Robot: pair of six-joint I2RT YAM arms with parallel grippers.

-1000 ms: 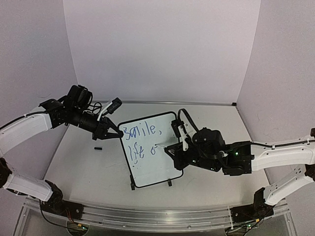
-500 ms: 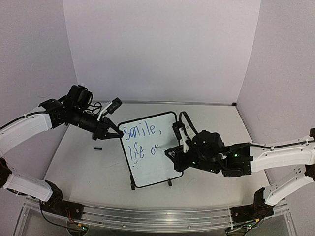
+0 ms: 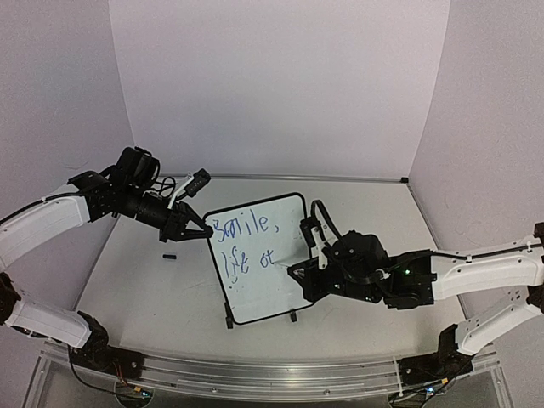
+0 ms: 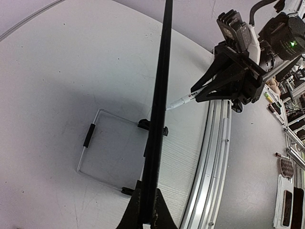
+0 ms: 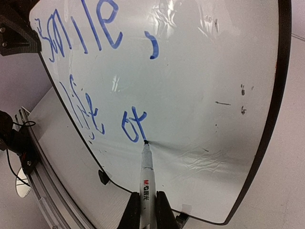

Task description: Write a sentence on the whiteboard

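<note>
The whiteboard (image 3: 276, 285), white with a thin black frame, stands tilted on two black feet at the table's middle. It also shows in the right wrist view (image 5: 200, 86) and edge-on in the left wrist view (image 4: 159, 109). The sentence (image 3: 246, 242) in blue reads "Smile," above "life ot" (image 5: 95, 71). My left gripper (image 3: 201, 231) is shut on the board's left edge (image 4: 148, 210). My right gripper (image 3: 299, 270) is shut on a white marker (image 5: 147, 181); its tip touches the board at the foot of the "t".
A small black marker cap (image 3: 169, 255) lies on the table left of the board. A wire stand (image 4: 95, 152) props the board from behind. A metal rail (image 3: 255, 374) runs along the table's near edge. White walls close in the back and sides.
The right gripper has moved the marker right and down across the board. A "t" now stands after the "o" on the second line. The left arm has not moved.
</note>
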